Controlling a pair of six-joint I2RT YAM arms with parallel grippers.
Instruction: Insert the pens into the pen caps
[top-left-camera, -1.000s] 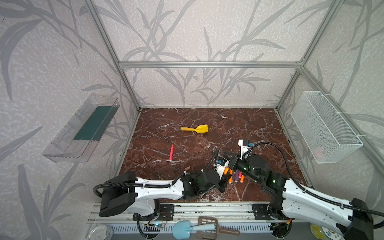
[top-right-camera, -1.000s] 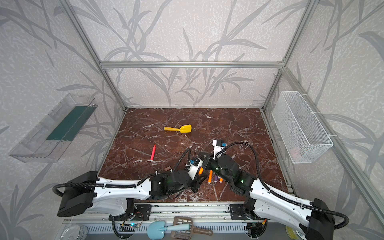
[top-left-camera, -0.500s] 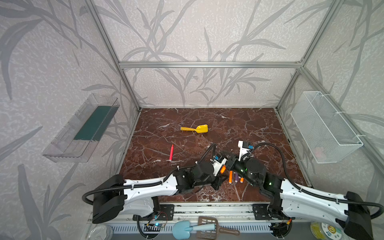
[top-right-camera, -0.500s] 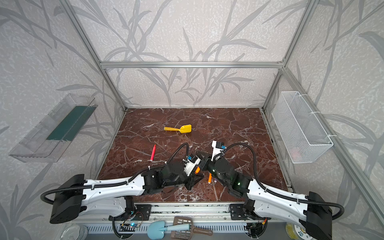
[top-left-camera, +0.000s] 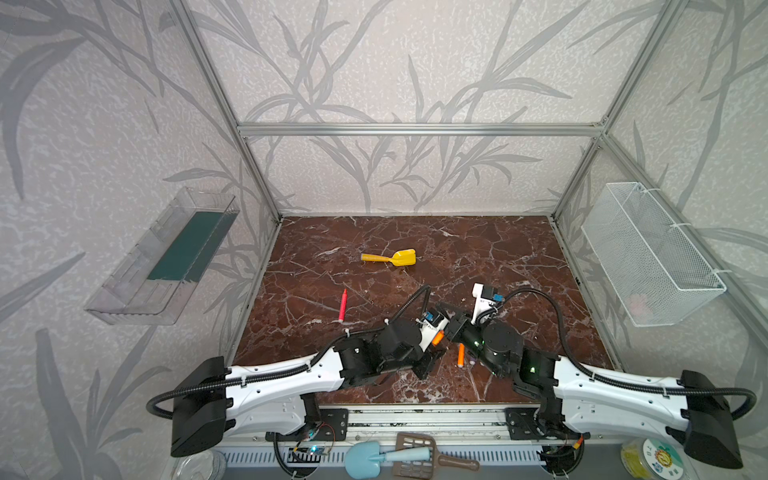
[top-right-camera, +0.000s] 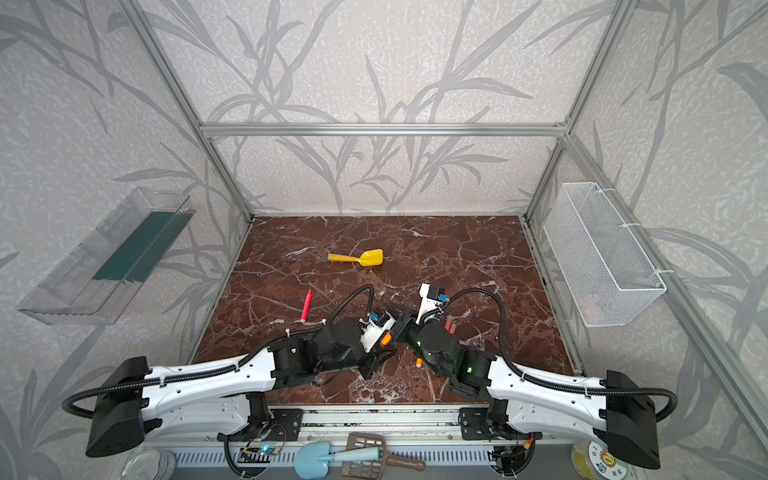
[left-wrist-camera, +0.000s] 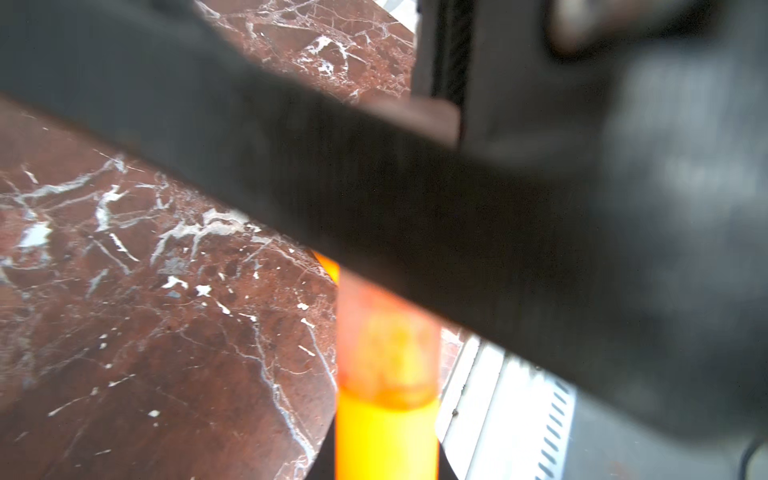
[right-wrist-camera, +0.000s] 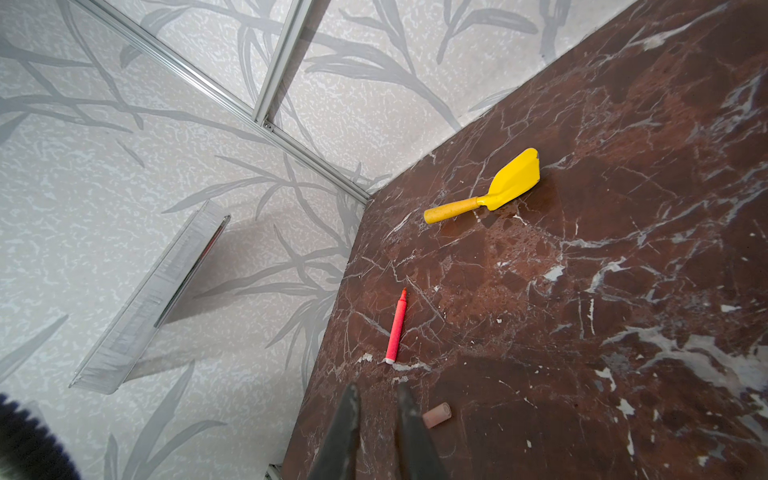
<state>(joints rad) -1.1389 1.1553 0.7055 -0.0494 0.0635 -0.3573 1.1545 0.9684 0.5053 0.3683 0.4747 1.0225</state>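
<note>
My left gripper (left-wrist-camera: 386, 461) is shut on an orange pen (left-wrist-camera: 386, 436), and a translucent pinkish pen cap (left-wrist-camera: 386, 353) sits over the pen's end. A black finger (left-wrist-camera: 415, 216) of my right gripper crosses the cap's far end; I cannot tell whether it grips it. In the right wrist view the right gripper (right-wrist-camera: 378, 388) shows a narrow slit with only table in it. In both top views the two grippers meet at the front middle, left gripper (top-left-camera: 436, 338) against right gripper (top-left-camera: 451, 328). Another orange pen (top-left-camera: 460, 355), a red pen (top-left-camera: 342, 305) and a loose cap (right-wrist-camera: 436, 414) lie on the table.
A yellow toy shovel (top-left-camera: 390, 258) lies toward the back middle of the brown marble table (top-left-camera: 519, 257). A clear bin (top-left-camera: 166, 257) hangs on the left wall and a white wire basket (top-left-camera: 648, 257) on the right wall. A further pink-red pen (top-right-camera: 448, 321) lies beside the right wrist.
Both arms have shifted a little to the left, the right one also slightly toward the front edge, with the orange pen still in the left gripper. The pens on the table have not moved.
</note>
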